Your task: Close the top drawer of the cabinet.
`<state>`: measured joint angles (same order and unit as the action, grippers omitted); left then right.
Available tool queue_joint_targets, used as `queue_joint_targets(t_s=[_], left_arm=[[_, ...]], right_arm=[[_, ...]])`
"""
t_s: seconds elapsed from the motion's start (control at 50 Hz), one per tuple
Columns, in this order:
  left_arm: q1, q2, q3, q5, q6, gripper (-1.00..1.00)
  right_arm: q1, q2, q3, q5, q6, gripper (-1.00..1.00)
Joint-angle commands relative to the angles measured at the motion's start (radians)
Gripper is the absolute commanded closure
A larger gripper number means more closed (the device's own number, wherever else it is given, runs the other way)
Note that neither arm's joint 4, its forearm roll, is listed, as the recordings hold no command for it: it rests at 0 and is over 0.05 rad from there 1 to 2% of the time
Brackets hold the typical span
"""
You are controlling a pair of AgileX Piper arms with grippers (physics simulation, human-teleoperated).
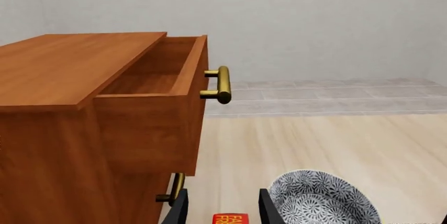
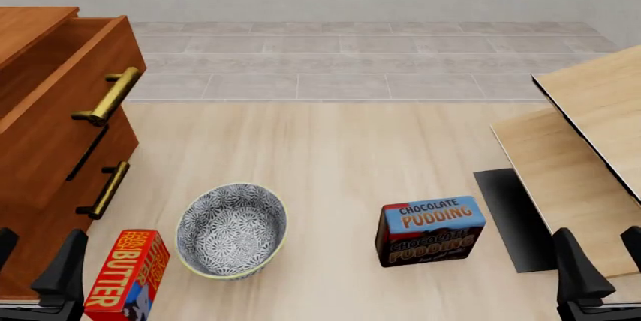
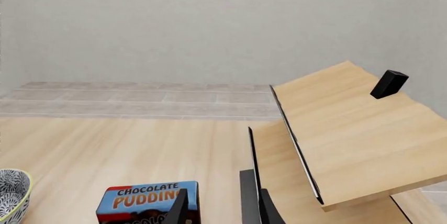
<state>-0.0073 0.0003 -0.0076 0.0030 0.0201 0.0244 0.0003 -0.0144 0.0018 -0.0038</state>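
Observation:
The reddish-brown cabinet (image 2: 25, 30) stands at the left of the front view. Its top drawer (image 2: 55, 115) is pulled out, and its brass bar handle (image 2: 106, 96) faces the table. In the left wrist view the top drawer (image 1: 150, 130) juts out from the cabinet (image 1: 63, 67), showing an empty inside and its handle (image 1: 221, 84). My left gripper (image 2: 35, 268) hangs low near the front edge, below the drawer and apart from it. Its fingers (image 1: 267, 208) are open with nothing held. My right gripper (image 2: 606, 268) is open at the far right, well away from the cabinet.
A patterned bowl (image 2: 233, 229) and a red butter box (image 2: 127, 274) sit beside the left gripper. A chocolate pudding box (image 2: 431, 231) lies at centre right. Pale wood boards (image 2: 591, 111) over a black mat (image 2: 506, 216) fill the right side. A lower drawer handle (image 2: 105, 190) sticks out.

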Motion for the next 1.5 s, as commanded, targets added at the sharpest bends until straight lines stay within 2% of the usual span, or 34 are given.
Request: queue_joint_targets(t_s=[0.02,0.1,0.14,0.18,0.26,0.28,0.34,0.52,0.56,0.62,0.7,0.86,0.94,1.08,1.14,1.18,1.32,1.4,1.44,1.5], left_arm=[[-0.012,0.0,-0.001,-0.008,0.095,-1.0],[-0.024,0.0,0.002,-0.018,0.152,-1.0],[-0.025,0.0,-0.001,-0.008,0.139,-1.0],[-0.038,0.0,0.006,-0.02,0.192,-1.0],[-0.05,0.0,0.005,-0.018,0.195,-1.0],[-0.062,0.0,0.006,-0.023,0.227,-1.0],[-0.067,0.001,0.006,-0.025,0.256,-1.0],[-0.083,0.008,0.007,-0.047,0.404,-1.0],[-0.095,0.021,0.007,-0.071,0.445,-1.0],[-0.096,0.055,0.007,-0.107,0.445,-1.0],[-0.101,0.11,0.007,-0.173,0.515,-1.0],[-0.146,0.218,0.007,-0.286,0.575,-1.0],[-0.142,0.26,0.007,-0.328,0.574,-1.0],[-0.147,0.341,0.007,-0.42,0.643,-1.0],[-0.147,0.379,0.007,-0.456,0.651,-1.0],[-0.145,0.409,0.008,-0.492,0.692,-1.0],[-0.144,0.479,0.008,-0.566,0.741,-1.0],[-0.152,0.565,0.008,-0.656,0.813,-1.0],[-0.151,0.586,0.008,-0.678,0.812,-1.0],[-0.15,0.642,0.008,-0.74,0.851,-1.0]], right_arm=[[0.004,0.0,0.001,-0.001,0.002,-1.0],[0.007,0.0,-0.002,0.001,0.003,-1.0],[0.008,0.0,-0.005,0.004,0.004,-1.0],[0.007,0.0,-0.003,0.004,0.005,-1.0],[0.005,0.0,0.0,0.003,0.004,-1.0],[0.005,0.0,0.0,0.003,0.003,-1.0],[0.005,0.0,0.001,0.002,0.002,-1.0],[0.007,0.0,0.004,0.0,0.007,-1.0],[0.007,0.0,0.005,0.0,0.007,-1.0],[0.012,0.0,0.006,-0.002,0.005,-1.0],[0.009,0.0,0.005,0.002,0.008,-1.0],[0.005,0.0,0.011,0.003,0.009,-1.0],[0.001,0.0,0.012,0.003,0.01,-1.0],[0.002,0.0,0.014,0.008,0.006,-1.0],[0.001,0.0,0.014,0.008,0.005,-1.0],[-0.001,0.0,0.014,0.009,0.006,-1.0],[-0.002,0.0,0.014,0.011,0.007,-1.0],[0.0,0.0,0.014,0.015,0.005,-1.0],[0.0,0.0,0.014,0.015,0.005,-1.0],[-0.002,0.0,0.014,0.014,0.006,-1.0]])
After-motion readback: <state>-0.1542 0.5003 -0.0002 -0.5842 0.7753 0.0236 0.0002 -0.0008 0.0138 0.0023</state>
